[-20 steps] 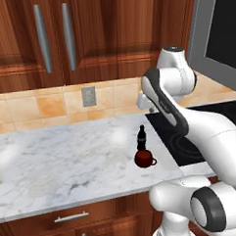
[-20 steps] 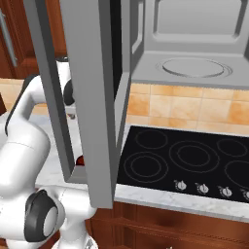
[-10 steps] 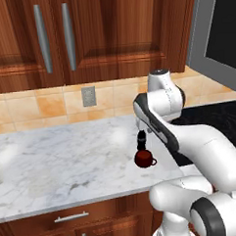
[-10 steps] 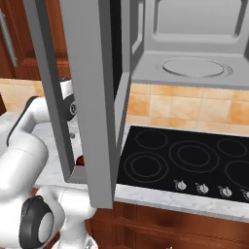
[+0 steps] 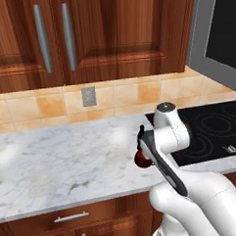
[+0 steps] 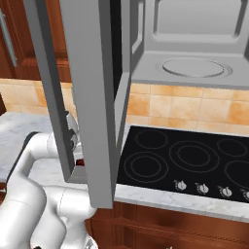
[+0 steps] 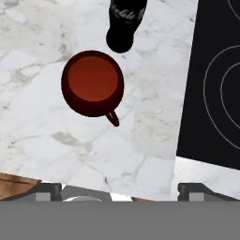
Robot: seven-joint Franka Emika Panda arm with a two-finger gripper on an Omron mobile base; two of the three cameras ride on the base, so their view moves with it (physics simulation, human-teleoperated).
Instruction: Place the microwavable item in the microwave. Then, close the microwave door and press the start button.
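The microwavable item, a dark red mug point(image 7: 92, 84), stands upright on the marble counter with its handle toward the counter's front edge. My gripper point(image 7: 121, 191) hovers above it, open, with nothing between its fingertips point(image 7: 47, 190). From the left base view the mug point(image 5: 141, 159) peeks out left of my wrist. The microwave point(image 6: 194, 44) hangs above the cooktop, its grey inside and round turntable point(image 6: 194, 68) showing. The microwave door point(image 6: 92, 97) is swung wide open toward me.
A small black cola bottle point(image 7: 124, 23) stands just behind the mug, close to it. The black cooktop point(image 7: 211, 79) borders the counter on the right. The counter's front edge point(image 7: 18, 180) lies near my fingertips. Wooden cabinets point(image 5: 86, 38) hang above the counter point(image 5: 58, 157).
The arm has swung down and forward until the hand hangs over the mug. The jaws have spread wider. Mug and bottle have not moved.
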